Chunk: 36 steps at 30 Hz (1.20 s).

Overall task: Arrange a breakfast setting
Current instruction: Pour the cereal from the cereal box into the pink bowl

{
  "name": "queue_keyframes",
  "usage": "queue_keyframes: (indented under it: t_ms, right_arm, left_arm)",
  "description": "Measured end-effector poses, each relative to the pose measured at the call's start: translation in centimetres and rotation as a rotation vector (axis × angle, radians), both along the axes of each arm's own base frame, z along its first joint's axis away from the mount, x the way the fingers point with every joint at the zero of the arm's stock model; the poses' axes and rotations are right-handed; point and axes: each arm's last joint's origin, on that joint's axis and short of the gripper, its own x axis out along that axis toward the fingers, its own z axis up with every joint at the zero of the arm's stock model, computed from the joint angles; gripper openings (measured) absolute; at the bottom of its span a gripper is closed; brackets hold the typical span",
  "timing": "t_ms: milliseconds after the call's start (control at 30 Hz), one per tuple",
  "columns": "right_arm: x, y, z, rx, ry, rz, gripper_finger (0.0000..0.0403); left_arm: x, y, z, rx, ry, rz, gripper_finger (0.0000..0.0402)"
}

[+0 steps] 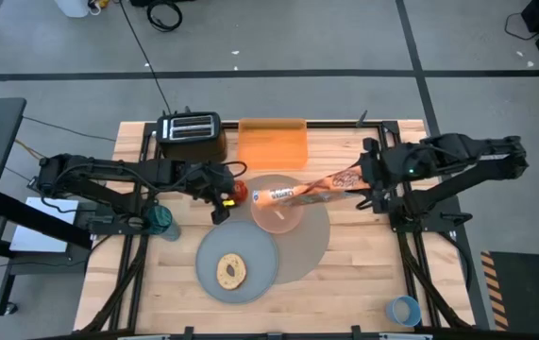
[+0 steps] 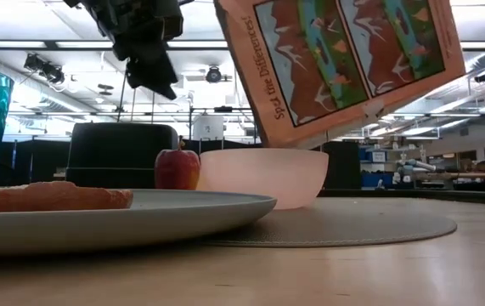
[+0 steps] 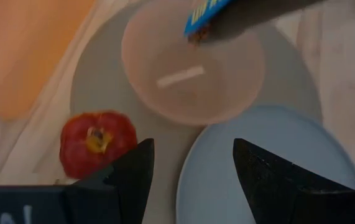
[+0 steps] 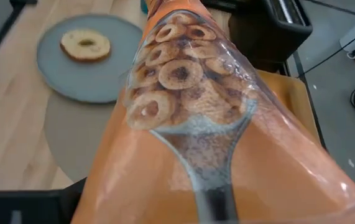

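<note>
My right gripper [image 1: 371, 181] clamps a cereal bag [image 1: 311, 192], tilted over the pale pink bowl [image 1: 277, 213]. My left gripper [image 1: 222, 200] hangs open and empty beside the red apple [image 1: 239, 194].

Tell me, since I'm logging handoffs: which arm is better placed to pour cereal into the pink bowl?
Right. Its pincer holds the cereal bag tilted over the pink bowl; the left pincer hangs open beside the apple.

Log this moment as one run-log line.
right gripper: shut on cereal bag, tilted over pink bowl | left gripper: open, above apple
</note>
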Motion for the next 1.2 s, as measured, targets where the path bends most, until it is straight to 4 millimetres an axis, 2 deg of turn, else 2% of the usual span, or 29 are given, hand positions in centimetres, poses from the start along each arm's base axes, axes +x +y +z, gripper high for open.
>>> queue_keyframes:
  t_ms: [433,767,1000,1200]
  right_arm:
    - [3.6,-0.1,2.0,-0.068,0.113,0.070,0.0237]
    - [6.3,0.3,2.7,-0.099,0.211,0.101,0.0237]
    - [7.5,0.5,2.6,-0.128,0.256,0.096,0.0237]
    - [7.7,0.5,2.7,-0.130,0.240,0.075,0.0237]
  left_arm:
    - [-0.8,0.0,-0.7,0.005,0.110,-0.016,0.0226]
    - [-1.6,0.0,0.2,0.010,0.084,-0.020,0.0226]
    - [-2.4,-0.1,1.2,0.013,0.038,-0.020,0.0226]
    - [-2.6,-0.1,1.5,0.014,0.020,-0.021,0.0226]
